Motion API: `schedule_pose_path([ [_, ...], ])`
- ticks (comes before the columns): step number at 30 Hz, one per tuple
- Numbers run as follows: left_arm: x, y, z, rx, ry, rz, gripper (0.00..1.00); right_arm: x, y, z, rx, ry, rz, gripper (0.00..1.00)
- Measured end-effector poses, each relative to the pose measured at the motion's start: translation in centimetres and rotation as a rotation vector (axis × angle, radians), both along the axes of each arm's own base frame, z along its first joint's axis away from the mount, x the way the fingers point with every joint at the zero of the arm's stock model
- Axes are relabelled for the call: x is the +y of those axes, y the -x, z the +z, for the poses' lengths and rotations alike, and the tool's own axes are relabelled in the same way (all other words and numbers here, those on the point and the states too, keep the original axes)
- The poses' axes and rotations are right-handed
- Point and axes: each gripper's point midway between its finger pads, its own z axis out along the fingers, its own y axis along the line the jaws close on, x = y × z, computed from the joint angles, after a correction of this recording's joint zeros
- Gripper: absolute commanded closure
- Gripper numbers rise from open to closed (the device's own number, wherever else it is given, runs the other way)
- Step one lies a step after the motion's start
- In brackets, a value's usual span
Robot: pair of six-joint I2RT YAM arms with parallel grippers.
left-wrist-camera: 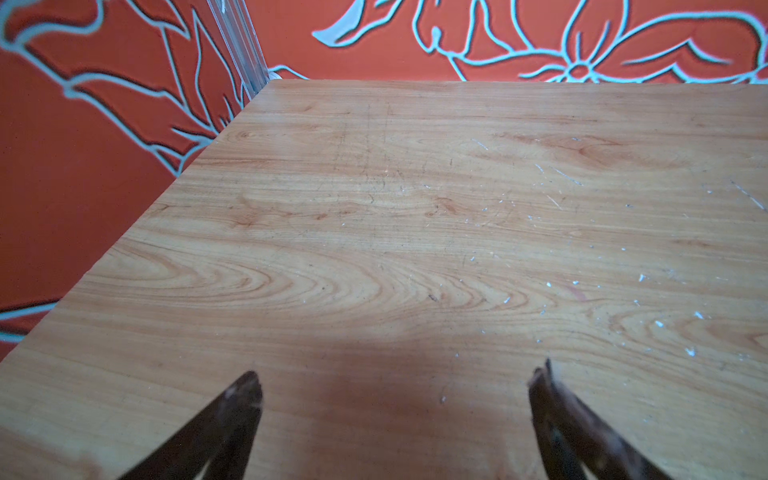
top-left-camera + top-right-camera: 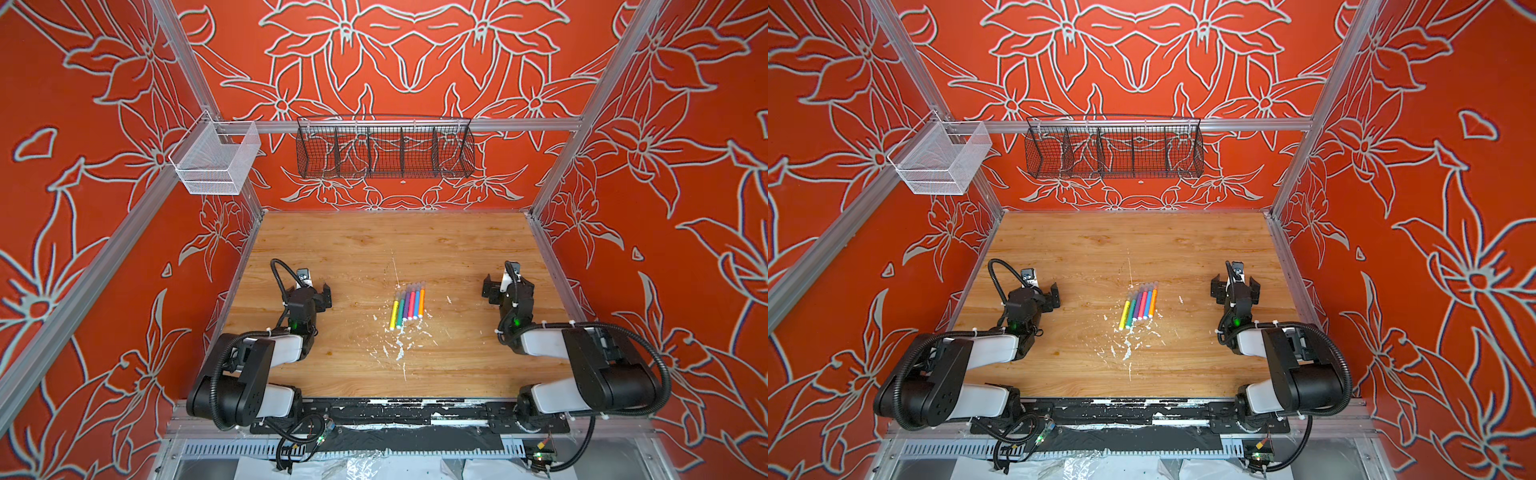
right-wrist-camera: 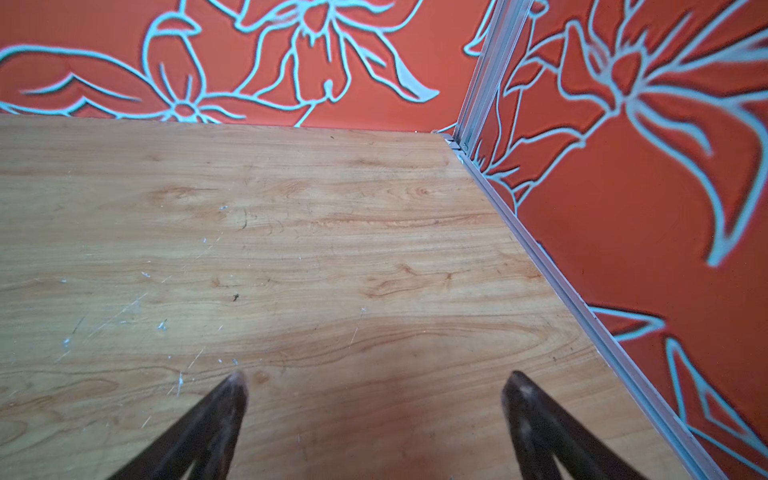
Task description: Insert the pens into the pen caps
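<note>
Wooden tabletop [image 2: 332, 249], white paint flecks [image 2: 400, 353], black wire basket [image 2: 384, 166], white mesh basket [image 2: 208, 166], floral walls [image 2: 685, 208]

Both top views look steeply down from high above the near edge, sharing almost the same sight of the whole table [image 2: 457, 249] and walls [image 2: 395, 62], while each wrist view sits low and close over it, facing its own side's far corner.
</note>
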Motion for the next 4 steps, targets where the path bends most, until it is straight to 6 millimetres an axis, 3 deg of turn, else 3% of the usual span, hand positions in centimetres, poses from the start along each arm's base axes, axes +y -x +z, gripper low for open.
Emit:
schedule_pose_path([
  [4, 0.45, -0.50, 0.46, -0.008, 0.016, 0.009, 0.03, 0.02, 0.07, -0.25, 0.011, 0.001, 0.002, 0.03],
])
